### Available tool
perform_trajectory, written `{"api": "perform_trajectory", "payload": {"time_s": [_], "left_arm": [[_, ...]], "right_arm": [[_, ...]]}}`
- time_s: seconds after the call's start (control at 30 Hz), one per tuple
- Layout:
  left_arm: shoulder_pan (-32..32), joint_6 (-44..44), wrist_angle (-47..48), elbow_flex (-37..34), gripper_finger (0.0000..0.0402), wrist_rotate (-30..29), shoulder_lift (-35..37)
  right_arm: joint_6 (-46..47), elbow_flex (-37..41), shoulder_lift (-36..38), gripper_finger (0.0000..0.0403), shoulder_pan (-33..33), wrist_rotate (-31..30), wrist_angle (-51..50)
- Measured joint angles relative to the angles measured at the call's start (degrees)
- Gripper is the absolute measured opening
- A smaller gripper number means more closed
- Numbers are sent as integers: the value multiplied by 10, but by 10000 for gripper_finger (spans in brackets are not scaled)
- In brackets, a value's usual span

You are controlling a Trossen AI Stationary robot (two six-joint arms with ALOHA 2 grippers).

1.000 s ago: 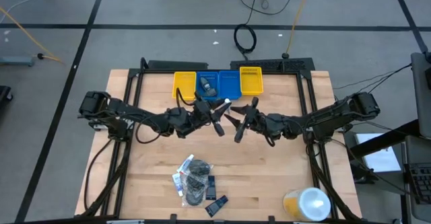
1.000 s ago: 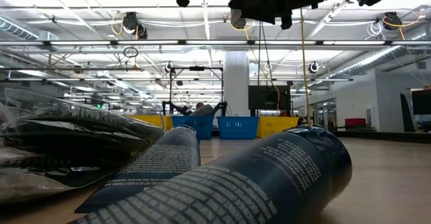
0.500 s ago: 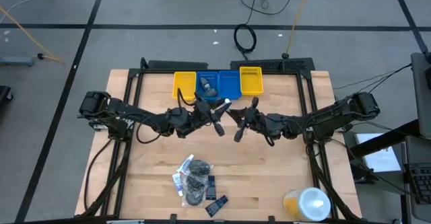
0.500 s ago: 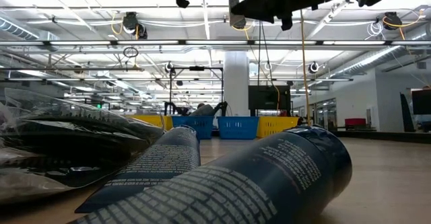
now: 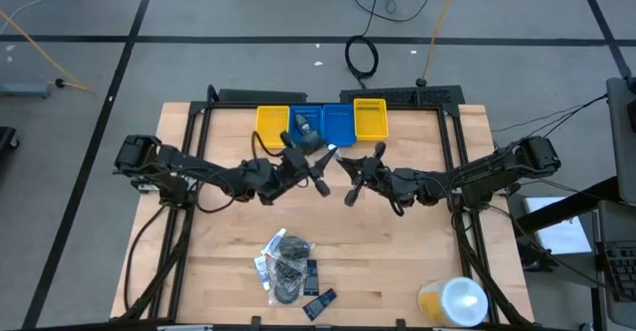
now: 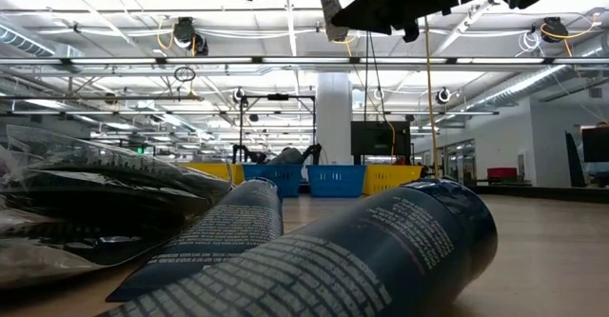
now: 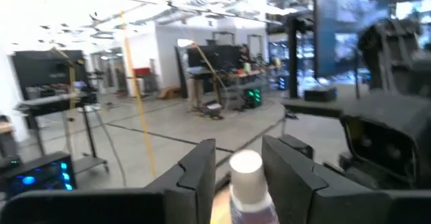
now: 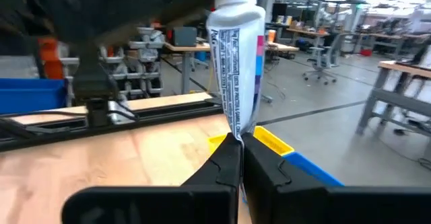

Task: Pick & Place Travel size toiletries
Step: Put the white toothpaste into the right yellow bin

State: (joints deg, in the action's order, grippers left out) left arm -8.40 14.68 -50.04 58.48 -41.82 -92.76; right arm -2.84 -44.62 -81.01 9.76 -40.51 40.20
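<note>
- Wooden surface (image 5: pixel 397 261) carries four bins at its far edge: yellow bin (image 5: pixel 271 122), two blue bins (image 5: pixel 323 122) and a second yellow bin (image 5: pixel 370 118).
- Both arms meet just in front of the blue bins, above the boards.
- Right tool (image 8: pixel 237 158) is pinched shut on the flat crimped end of a white tube (image 8: pixel 236 69); its wrist view shows the tube standing up from the closed fingers.
- Left tool (image 7: pixel 237 177) has its fingers (image 7: pixel 199 170) either side of the tube's white cap (image 7: pixel 245 165); whether they press it or stand clear cannot be told.
- This looks like a hand-over of the tube between the arms, beside the blue bins.
- One blue bin seems to hold one grey item already; which kind is unclear.
- Most toiletries wait in a pile (image 5: pixel 288 261) well in front of the bins, with a few packets (image 5: pixel 320 301) beside it.
- Task is judged early: one tube in the air, the pile not yet sorted.
- Yellow tub (image 5: pixel 452 299) with a white lid sits far from the bins, at the near corner.
</note>
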Motion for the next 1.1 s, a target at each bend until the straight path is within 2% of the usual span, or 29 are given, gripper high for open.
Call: {"api": "perform_trajectory", "payload": {"time_s": [0.3, 0.43, 0.73, 0.93, 1.1], "left_arm": [[-40, 73, -11, 0, 170, -143, 8], [-71, 110, -8, 0, 176, -150, 14], [-132, 134, 27, 0, 177, -217, 19], [-146, 134, 89, 0, 177, -261, 18], [-144, 88, 161, 0, 177, -283, 19]], "right_arm": [[-25, 0, 0, 0, -5, -49, 0], [-41, 0, 1, 0, -29, -80, -19], [4, 0, 20, 0, -128, -71, -138], [81, 0, 26, 0, -227, 50, -230], [93, 0, 26, 0, -295, 68, -270]]}}
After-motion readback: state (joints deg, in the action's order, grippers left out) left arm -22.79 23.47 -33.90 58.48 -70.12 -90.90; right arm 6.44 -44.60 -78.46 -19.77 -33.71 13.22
